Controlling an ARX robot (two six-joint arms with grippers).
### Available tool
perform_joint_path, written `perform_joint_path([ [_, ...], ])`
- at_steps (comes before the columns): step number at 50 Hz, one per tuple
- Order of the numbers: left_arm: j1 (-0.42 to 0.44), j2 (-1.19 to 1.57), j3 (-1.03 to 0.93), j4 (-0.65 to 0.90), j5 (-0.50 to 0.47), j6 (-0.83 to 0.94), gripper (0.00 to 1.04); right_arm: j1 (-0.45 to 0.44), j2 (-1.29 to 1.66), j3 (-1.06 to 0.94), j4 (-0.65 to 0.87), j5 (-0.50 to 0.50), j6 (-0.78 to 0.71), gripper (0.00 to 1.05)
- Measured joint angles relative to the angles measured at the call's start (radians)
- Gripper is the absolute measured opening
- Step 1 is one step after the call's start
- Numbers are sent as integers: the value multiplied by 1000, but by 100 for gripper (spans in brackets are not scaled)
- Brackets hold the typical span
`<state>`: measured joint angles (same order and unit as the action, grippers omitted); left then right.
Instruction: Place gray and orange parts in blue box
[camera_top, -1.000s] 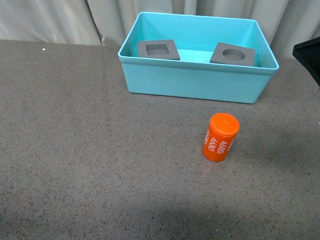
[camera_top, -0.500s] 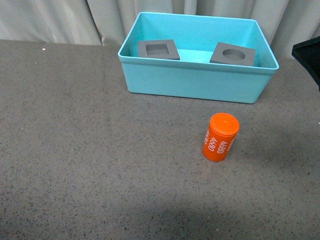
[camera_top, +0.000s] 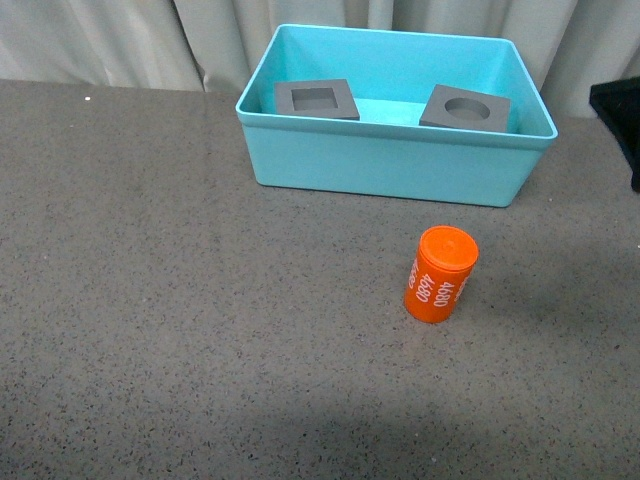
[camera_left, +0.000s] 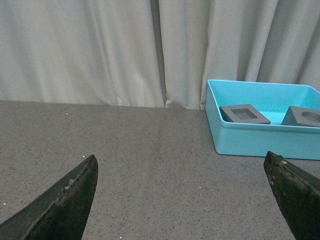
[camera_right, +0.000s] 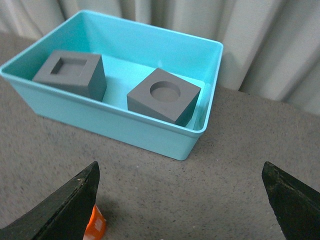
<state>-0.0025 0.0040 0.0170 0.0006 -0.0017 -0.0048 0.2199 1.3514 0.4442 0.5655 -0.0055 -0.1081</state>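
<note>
Where the speckled dark-gray desk (camera_top: 150, 330) reaches its far edge, right of centre, stands the large rectangular light-blue plastic box (camera_top: 390, 170) with a rimmed edge. In it lie two matte gray cubes, the one with a square recess (camera_top: 316, 99) at the left end and the one with a round recess (camera_top: 465, 108) at the right.

The small orange cylinder (camera_top: 441, 275) remains outside, on the desk near the box's front wall, toward the right edge. The right gripper (camera_right: 180, 205), fingers spread wide and empty, looks the better placed. It should straddle the cylinder at mid-height, close squarely so the round wall cannot topple, and clear the rim before releasing. The left gripper (camera_left: 185, 200) is likewise spread and holds nothing.

The cylinder stands on end, flat-capped, with the white digits "4680" running up its side.
</note>
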Motion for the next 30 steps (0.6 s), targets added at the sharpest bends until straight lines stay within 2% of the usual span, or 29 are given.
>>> perform_joint_path([
  [5, 0, 0, 0, 0, 0, 0, 98, 26, 80, 55, -100, -81, -132, 95],
  [11, 0, 0, 0, 0, 0, 0, 98, 53, 160, 134, -215, -156, -147, 95],
  [20, 0, 0, 0, 0, 0, 0, 98, 93, 255, 253, -359, -203, -159, 95],
  [30, 0, 0, 0, 0, 0, 0, 98, 142, 370, 383, -517, -151, -172, 95],
])
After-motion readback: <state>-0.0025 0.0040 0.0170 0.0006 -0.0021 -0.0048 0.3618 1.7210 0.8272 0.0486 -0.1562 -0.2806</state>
